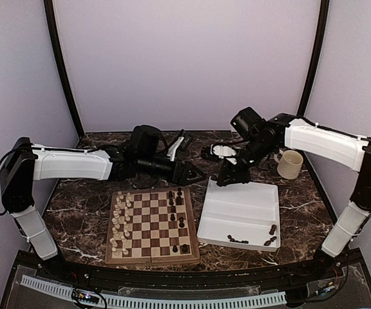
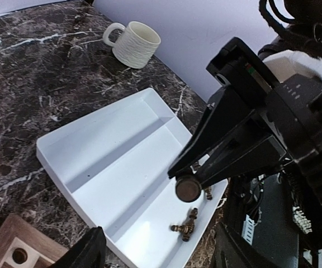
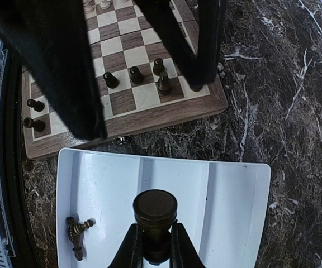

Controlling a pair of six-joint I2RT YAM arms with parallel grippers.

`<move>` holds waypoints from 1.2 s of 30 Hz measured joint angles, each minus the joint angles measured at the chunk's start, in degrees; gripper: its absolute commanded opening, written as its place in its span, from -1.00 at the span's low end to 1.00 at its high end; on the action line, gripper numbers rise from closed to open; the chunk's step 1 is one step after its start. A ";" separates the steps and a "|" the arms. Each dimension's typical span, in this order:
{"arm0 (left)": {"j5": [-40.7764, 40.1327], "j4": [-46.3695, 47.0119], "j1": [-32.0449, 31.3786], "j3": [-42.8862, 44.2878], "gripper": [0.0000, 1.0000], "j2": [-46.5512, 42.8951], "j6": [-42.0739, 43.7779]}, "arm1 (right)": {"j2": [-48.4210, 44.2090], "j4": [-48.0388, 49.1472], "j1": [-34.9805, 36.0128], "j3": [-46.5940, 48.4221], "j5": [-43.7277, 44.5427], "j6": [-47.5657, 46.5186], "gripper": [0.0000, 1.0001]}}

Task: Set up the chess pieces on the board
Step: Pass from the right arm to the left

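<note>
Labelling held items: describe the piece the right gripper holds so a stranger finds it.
Right of the board sits a white tray. Above it the right gripper is shut on one dark chess piece. Unlike the dark pieces lying in the tray, it is held aloft.

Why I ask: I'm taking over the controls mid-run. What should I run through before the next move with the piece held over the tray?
1. Right pincer shut on the dark piece: ok.
2. Dark piece hanging above the white tray, not resting in it: ok, as far as the left wrist view shows.
3. Left pincer open with nothing in it: ok.
4. Free squares on the dark side of the board: ok.
5. Which chessman is held: cannot tell; only its round end shows.
6. All dark men placed: not ok; loose pieces lie in the tray.
</note>
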 measured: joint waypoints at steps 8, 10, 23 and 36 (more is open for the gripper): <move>7.65 3.65 0.00 2.19 0.24 4.39 -5.09 | 1.99 0.13 0.37 2.47 -1.88 1.44 -0.98; 8.92 4.07 0.00 3.28 0.20 5.73 -6.14 | 2.01 0.11 0.57 2.54 -1.86 1.44 -0.98; 12.90 4.79 0.00 6.03 -0.57 8.87 -8.35 | 2.27 -0.11 1.64 2.89 -1.90 1.42 -0.97; 14.86 9.22 0.04 6.05 -0.82 9.40 -8.92 | -1.97 -0.52 -5.16 2.47 -10.78 4.26 -0.34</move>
